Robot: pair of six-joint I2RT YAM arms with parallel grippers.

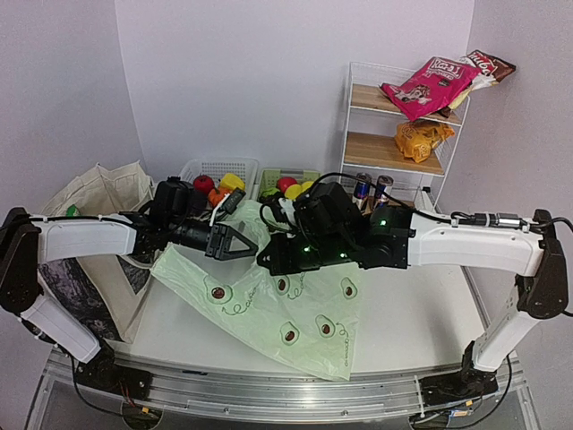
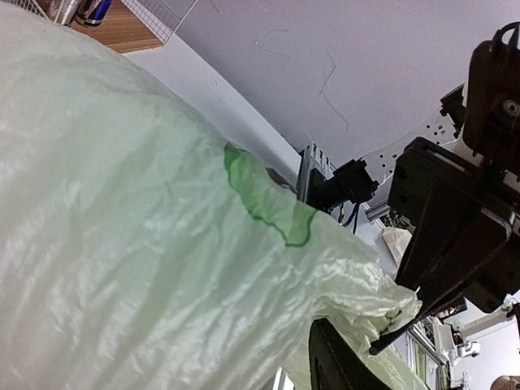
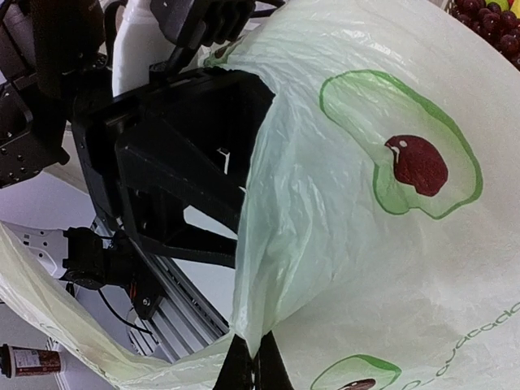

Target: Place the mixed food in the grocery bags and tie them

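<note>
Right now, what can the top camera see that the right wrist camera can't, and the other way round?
Only the top view shows the canvas tote, the shelf with snack packets on it, and the drink cans. Only the right wrist view shows the right gripper pinched shut on the plastic, plus dark grapes, which I can't make out from above. Both show the avocado bag and the left gripper.
</note>
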